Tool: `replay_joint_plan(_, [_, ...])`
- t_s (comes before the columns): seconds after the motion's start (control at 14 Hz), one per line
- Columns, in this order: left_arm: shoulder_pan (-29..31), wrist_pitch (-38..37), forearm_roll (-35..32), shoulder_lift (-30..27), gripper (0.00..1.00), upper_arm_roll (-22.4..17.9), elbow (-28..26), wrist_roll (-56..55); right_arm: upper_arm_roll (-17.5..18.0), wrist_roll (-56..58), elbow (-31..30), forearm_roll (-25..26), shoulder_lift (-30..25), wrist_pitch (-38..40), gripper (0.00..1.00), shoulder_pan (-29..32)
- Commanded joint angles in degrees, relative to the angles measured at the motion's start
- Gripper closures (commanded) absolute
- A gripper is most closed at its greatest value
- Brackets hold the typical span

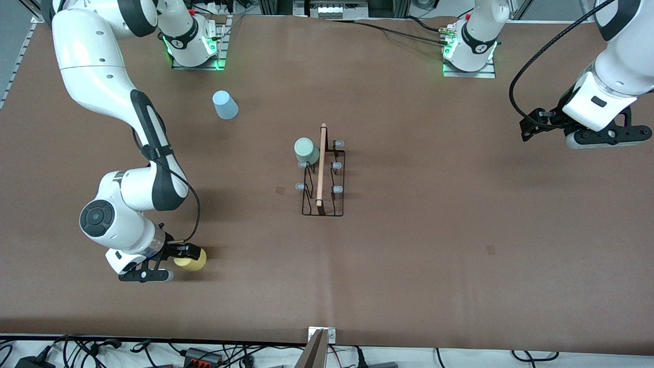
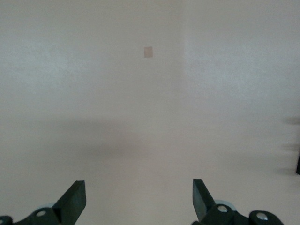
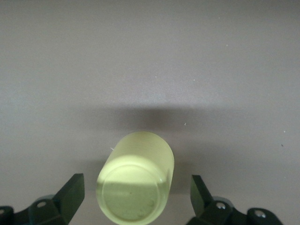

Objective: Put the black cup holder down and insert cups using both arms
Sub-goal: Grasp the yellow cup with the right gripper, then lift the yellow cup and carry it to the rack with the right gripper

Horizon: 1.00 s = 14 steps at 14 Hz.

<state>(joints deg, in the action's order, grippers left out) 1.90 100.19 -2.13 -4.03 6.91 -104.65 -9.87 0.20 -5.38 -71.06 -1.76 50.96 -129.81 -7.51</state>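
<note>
The black cup holder (image 1: 323, 176) already stands on the brown table (image 1: 434, 230), about midway between the two arms' ends, so the placing step looks done. One of its pegs carries the pale grey-green cup (image 1: 306, 151), set upside down at the end of the rack farthest from the front camera, on the side toward the right arm; that is one cup in, by my reading, with two to go. The right hand (image 1: 190, 254) is down at the table near the front camera, at the right arm's end, and the yellow cup (image 3: 136, 183) sits between its fingers (image 3: 70, 197), bottom up toward the wrist camera. The fingers stand wide, with a visible gap on each side of the cup, so nothing is gripped yet; closing on it appears to be the step in hand. The light blue cup (image 1: 225, 105) stands upside down on the table, well apart from that hand and much closer to the right arm's base, untouched. The left hand (image 2: 139, 201) waits in the air over bare table at the left arm's end, fingers wide and empty, with only a small marker patch (image 2: 148, 51) on the cloth ahead of it.
</note>
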Motion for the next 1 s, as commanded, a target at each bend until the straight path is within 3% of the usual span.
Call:
replay_joint_plan(0.0, [0.30,-0.70,0.46,0.78,0.00,-0.06,1.65,0.73,0.50,1.07,2.24,0.18,1.51,0.00,0.01,0.13])
replay_joint_plan(0.14, [0.39,-0.70,0.46,0.78,0.00,-0.06,1.65,0.73,0.50,1.16,2.24,0.09,1.42,0.00,0.44,0.21])
replay_joint_plan(0.21, [0.39,-0.70,0.46,0.78,0.00,-0.23,1.65,0.82,0.50,1.25,2.24,0.18,1.34,0.00,0.59,0.21])
replay_joint_plan(0.29, [0.39,-0.70,0.46,0.87,0.00,-0.32,1.65,0.82,0.50,1.33,2.24,0.18,1.25,0.00,0.66,0.30])
replay_joint_plan(0.5, [0.30,-0.78,0.38,0.78,0.00,-0.06,1.73,0.82,0.50,1.34,1.98,0.00,0.38,2.09,0.76,0.21])
replay_joint_plan(0.57, [0.30,-0.78,0.38,0.78,0.00,-0.06,1.65,0.73,1.03,1.25,1.98,-0.17,-1.28,5.93,0.77,0.21])
replay_joint_plan(0.71, [0.30,-0.96,0.38,0.70,0.00,-0.06,1.65,0.73,2.52,0.90,2.15,-0.26,-5.85,15.60,0.81,0.13])
replay_joint_plan(0.93, [0.30,-2.10,0.38,0.61,0.00,-0.15,1.82,0.73,6.99,0.20,2.24,-0.35,-10.60,21.08,0.82,0.04])
